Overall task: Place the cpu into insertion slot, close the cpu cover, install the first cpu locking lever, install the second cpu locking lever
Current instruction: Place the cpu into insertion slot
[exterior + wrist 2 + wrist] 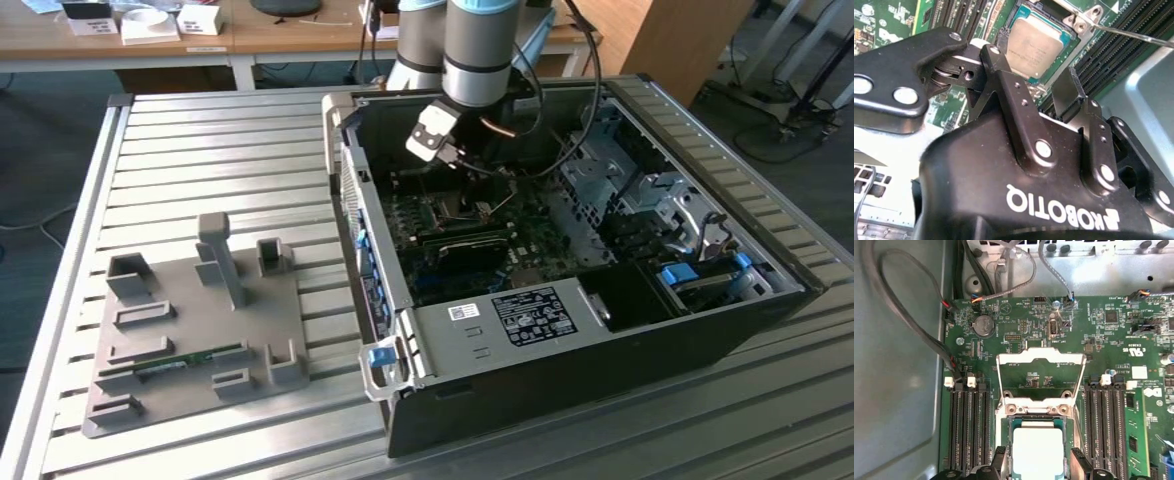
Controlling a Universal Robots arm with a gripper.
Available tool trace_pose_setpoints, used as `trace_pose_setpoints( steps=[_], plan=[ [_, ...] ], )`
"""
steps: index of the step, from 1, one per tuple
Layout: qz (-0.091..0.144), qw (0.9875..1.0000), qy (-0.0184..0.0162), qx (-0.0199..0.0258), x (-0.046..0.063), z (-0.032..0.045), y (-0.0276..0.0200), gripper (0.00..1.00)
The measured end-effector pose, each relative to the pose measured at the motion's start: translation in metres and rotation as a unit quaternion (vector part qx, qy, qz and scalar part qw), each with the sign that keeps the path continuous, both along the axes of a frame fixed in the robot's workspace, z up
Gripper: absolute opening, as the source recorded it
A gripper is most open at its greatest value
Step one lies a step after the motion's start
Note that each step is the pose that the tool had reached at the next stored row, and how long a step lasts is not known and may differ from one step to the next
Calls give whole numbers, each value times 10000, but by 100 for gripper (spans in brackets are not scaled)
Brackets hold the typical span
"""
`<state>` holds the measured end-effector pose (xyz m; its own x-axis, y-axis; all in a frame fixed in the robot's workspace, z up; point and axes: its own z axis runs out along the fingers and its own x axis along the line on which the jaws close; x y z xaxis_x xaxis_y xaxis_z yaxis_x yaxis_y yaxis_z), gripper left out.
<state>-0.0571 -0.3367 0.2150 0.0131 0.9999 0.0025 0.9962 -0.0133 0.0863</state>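
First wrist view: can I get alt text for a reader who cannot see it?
The cpu lies in the insertion slot on the green motherboard, with the cpu cover standing open beyond it. The hand is open, its dark fingertips either side of the cpu.

Ribbed aluminium table [200, 150] carries two items: an open black computer case [574, 370] toward the exterior view's right, and a grey fixture plate [160, 395] with upright holders near it, leftward.
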Motion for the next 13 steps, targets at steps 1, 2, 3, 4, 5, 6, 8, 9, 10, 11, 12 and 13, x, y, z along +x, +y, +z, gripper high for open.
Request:
trace_pose_setpoints(
  steps=[1,2,3,4,5,6,8,9,10,11,12,13],
  plan=[
    [0,10000,0,0,0,14,0,61],
    [-1,10000,0,0,0,24,0,61],
    [-1,10000,0,0,0,27,0,61],
    [0,10000,0,1,0,27,0,61],
    [0,10000,-1,1,0,27,0,61],
    [0,10000,-1,1,0,27,0,61],
    [0,10000,0,0,0,28,0,61],
    [0,10000,0,0,0,29,0,61],
    [0,10000,0,0,0,29,0,61],
    [0,10000,0,1,0,29,0,61],
    [0,10000,0,0,0,29,0,61],
    [0,10000,0,0,0,29,0,61]
  ],
)
